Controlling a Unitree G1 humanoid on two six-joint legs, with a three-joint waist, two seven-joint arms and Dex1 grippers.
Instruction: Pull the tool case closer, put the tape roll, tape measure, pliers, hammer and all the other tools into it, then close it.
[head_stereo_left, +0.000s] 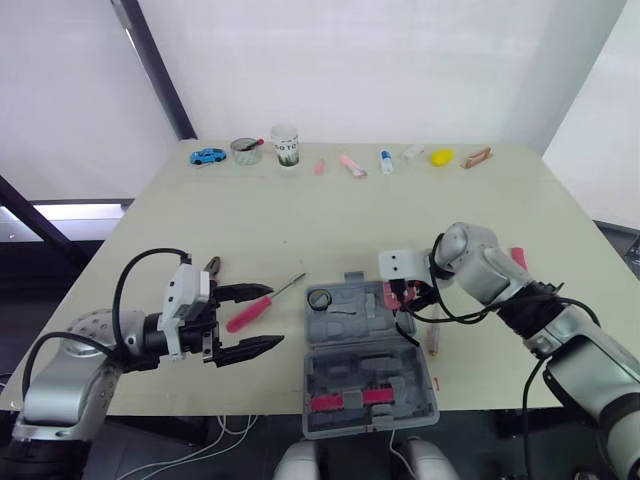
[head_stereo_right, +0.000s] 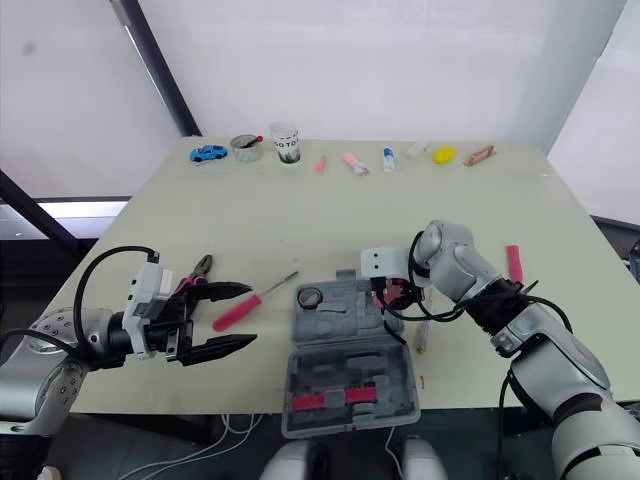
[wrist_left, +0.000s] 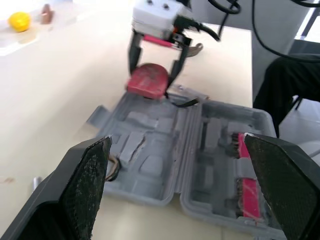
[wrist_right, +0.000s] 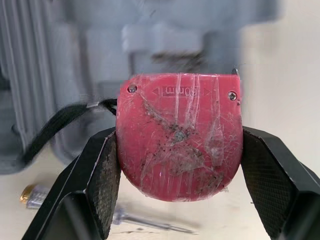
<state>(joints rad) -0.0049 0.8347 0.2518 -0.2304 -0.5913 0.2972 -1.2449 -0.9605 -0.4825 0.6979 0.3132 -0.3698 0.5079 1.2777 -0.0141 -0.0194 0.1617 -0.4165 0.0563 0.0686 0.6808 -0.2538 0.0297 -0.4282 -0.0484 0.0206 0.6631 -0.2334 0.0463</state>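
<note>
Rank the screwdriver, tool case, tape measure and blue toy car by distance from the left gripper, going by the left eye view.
From the left gripper, nearest first:
1. screwdriver: right by its open fingers.
2. tool case: lying open, just to its right.
3. tape measure: at the case's right edge.
4. toy car: far edge of the table, left side.

Screwdriver (head_stereo_left: 262, 300), pliers (head_stereo_left: 212, 267) left of tool case (head_stereo_left: 360, 365)

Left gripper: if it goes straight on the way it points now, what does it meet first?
Most likely the open tool case, dead ahead of the left gripper; depth is uncertain.
</note>
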